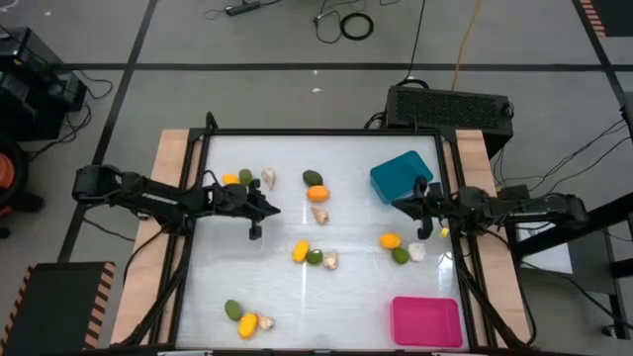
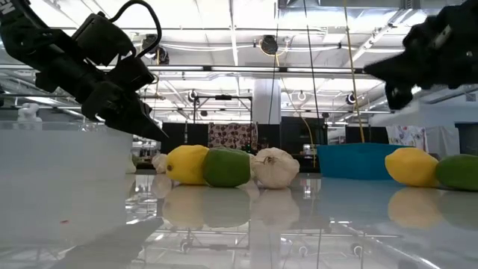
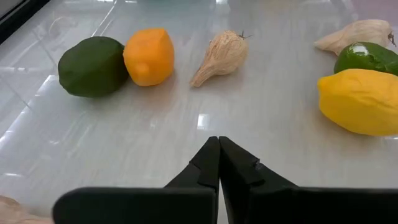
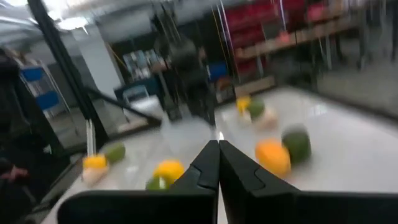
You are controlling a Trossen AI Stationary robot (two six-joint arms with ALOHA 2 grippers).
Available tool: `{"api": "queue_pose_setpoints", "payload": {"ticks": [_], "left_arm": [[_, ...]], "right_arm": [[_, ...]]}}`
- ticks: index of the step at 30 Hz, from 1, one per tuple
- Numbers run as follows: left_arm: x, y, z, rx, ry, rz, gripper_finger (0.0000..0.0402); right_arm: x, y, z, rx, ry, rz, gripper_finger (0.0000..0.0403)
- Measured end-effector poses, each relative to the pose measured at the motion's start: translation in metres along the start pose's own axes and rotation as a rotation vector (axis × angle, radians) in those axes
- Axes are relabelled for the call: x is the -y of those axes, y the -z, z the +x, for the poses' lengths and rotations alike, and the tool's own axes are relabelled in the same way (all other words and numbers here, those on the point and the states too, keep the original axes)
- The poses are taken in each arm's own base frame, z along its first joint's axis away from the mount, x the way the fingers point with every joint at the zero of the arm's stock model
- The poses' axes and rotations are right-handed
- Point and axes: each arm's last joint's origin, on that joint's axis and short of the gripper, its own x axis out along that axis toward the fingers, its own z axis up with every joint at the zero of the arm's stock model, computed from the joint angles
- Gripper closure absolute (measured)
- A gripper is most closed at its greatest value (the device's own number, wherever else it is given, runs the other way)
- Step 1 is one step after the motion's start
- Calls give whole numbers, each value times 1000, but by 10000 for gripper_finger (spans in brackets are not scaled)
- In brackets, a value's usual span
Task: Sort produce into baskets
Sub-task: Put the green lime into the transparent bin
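Produce lies in small groups on the white table: a green piece (image 1: 313, 178), an orange one (image 1: 317, 194) and a garlic (image 1: 319, 214) at the middle far side. A yellow one (image 1: 301, 251), a green one (image 1: 315, 257) and a garlic (image 1: 330, 260) lie at the centre. More groups lie far left (image 1: 245, 177), right (image 1: 400, 255) and near left (image 1: 247, 323). A teal basket (image 1: 401, 176) stands far right and a pink basket (image 1: 425, 321) near right. My left gripper (image 3: 219, 146) hovers shut left of the middle group. My right gripper (image 4: 219, 149) is shut beside the teal basket.
A whitish clear tray wall (image 2: 60, 172) fills the left of the low view. A dark frame (image 1: 326, 132) edges the table, with wooden strips (image 1: 168, 158) outside it on the left and right. A black box (image 1: 450, 107) sits behind the far right corner.
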Motion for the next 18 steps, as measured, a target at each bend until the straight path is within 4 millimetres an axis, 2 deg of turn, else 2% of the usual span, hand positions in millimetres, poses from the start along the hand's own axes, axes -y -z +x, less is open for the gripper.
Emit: {"api": "queue_pose_setpoints", "payload": {"ticks": [3,7,9,14,18], "left_arm": [[0,-7,0,76,1,-41,393],[0,-28,-3,260,79,-289,393],[0,-35,-5,335,101,-355,393],[1,-42,-8,410,127,-394,393],[-1,-53,-12,525,87,-348,393]], "right_arm": [[-2,-8,0,82,-24,-13,403],[-3,-10,0,98,-35,14,403],[-4,-9,0,91,-41,34,403],[-7,-6,2,62,-69,107,403],[-13,-5,5,56,-114,116,403]]}}
